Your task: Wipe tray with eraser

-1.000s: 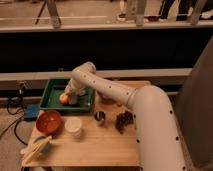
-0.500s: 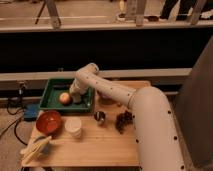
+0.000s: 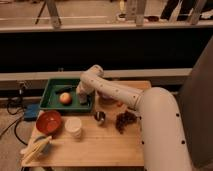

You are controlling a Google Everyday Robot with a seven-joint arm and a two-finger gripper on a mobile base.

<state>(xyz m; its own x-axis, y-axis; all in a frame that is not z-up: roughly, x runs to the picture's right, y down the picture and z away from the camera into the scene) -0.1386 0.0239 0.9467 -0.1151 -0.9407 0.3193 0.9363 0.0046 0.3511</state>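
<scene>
One gripper (image 3: 82, 98), mine, sits low inside the tray (image 3: 51, 104), beside the orange ball (image 3: 65, 98); finger state I cannot tell. Wiping looks underway, unfinished.

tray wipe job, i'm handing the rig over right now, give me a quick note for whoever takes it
Gripper: down inside the tray, at its right end.
Eraser: at the gripper's tip, on the tray floor.
Orange ball: also in the tray, just left of the gripper.
Done: arm has reached in and shifted slightly right over the last second.
Left: whether the wipe is finished can't be judged; then withdraw.
</scene>
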